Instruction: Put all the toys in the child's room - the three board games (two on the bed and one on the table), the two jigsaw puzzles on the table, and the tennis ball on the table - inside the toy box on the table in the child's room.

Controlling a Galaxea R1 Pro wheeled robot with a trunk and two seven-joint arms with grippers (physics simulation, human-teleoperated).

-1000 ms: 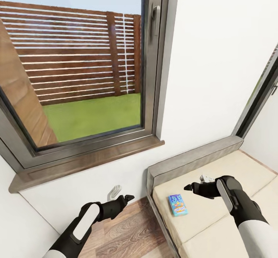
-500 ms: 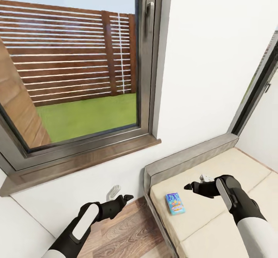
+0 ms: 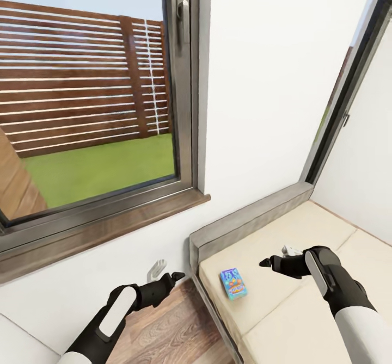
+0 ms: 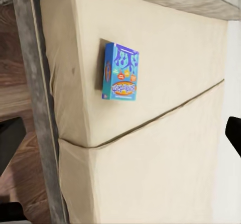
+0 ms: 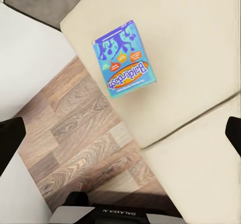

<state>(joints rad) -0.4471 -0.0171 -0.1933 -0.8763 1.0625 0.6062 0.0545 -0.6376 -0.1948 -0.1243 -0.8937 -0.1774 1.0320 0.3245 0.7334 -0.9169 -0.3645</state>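
Head view: I'm facing the corner of the child's room, with a dark-framed window [image 3: 92, 97] on the white wall and the bed [image 3: 321, 239] low at the right. A blue board game [image 3: 233, 283] lies flat on the beige mattress near the bed's grey headboard [image 3: 250, 217], close to the edge nearest the wood floor [image 3: 163, 331]. The right gripper [image 3: 265, 263] hangs above the mattress, just beside the box and a bit further in, not touching it. The left gripper [image 3: 177, 276] hovers over the floor by the bed frame, well short of the box.

Right wrist view: the board game [image 5: 123, 66] sits ahead between the dark finger tips at the picture's sides, so the fingers are spread wide with nothing in them. Left wrist view: same box [image 4: 120, 72] seen across the mattress, fingers also apart and empty.

I judge this step as the approach to the first bed pickup; nothing grasped yet. I can't see the toy box, the table or a second game on the bed from here. Next move probably calls for lowering the right gripper over the box and closing across its thin edges. It's flat on soft bedding, so a slip is a risk.
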